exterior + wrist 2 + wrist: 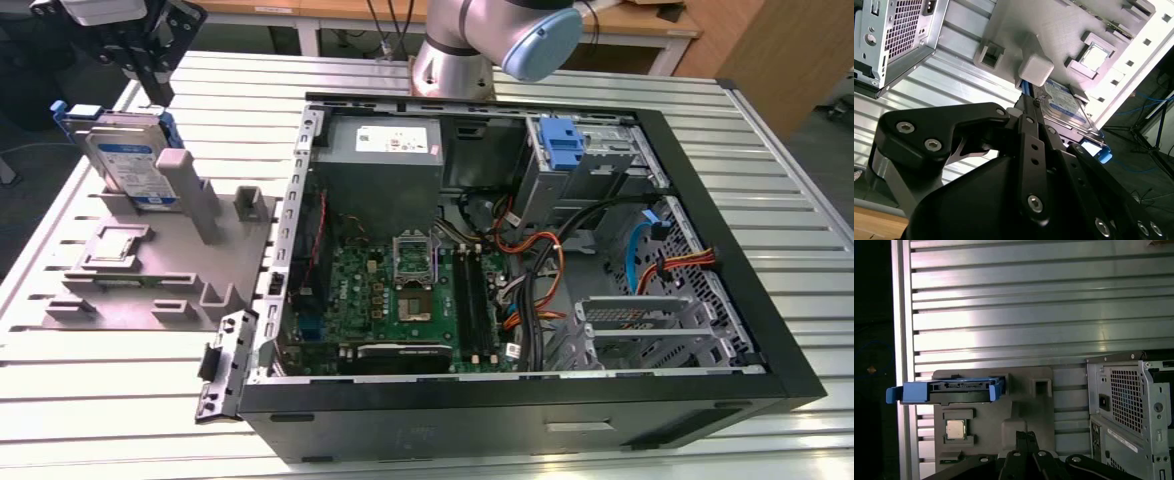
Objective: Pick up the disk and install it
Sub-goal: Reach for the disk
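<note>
The disk (130,160) stands on edge in a slot of the grey fixture (160,275) at the exterior view's left. It is a grey metal drive with a blue-and-white label, framed by a blue carrier. My black gripper (158,92) hangs just above and behind it, apart from it, with its fingers shut together on nothing. In the first wrist view the gripper (1025,436) points at the fixture, and the disk (946,390) shows its blue edge. The second wrist view has the gripper (1029,107) close to the disk (1066,102), beside a grey post (1035,67).
An open computer case (747,300) lies at the exterior view's right of the fixture, with a power-supply box (380,150), motherboard (400,290), cables and a bare blue bracket (561,140) in a bay. A processor chip (955,429) sits in the fixture. The slatted metal table (120,400) surrounds everything.
</note>
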`<state>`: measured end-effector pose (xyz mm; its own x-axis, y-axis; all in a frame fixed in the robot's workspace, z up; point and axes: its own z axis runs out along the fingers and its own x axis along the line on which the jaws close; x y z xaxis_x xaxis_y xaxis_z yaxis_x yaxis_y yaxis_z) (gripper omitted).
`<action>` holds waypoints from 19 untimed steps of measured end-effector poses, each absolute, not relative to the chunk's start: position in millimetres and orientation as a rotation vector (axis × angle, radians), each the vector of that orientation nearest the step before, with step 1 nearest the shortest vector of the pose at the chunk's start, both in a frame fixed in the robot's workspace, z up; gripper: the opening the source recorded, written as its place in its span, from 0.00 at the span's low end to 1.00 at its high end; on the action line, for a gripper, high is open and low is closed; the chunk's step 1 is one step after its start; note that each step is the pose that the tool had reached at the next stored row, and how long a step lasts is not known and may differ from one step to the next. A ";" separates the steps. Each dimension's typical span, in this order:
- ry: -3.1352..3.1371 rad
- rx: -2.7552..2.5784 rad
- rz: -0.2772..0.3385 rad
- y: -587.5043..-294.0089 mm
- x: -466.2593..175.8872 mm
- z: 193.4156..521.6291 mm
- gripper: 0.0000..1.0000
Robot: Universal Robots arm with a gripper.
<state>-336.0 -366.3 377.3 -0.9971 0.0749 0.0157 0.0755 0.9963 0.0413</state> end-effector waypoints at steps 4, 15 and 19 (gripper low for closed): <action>-3.125 -0.118 -0.065 -366.3 -340.4 377.2 0.10; -3.125 -0.118 -0.065 -366.3 -344.5 377.2 0.10; -3.125 -0.118 -0.065 -366.3 -344.6 377.2 0.10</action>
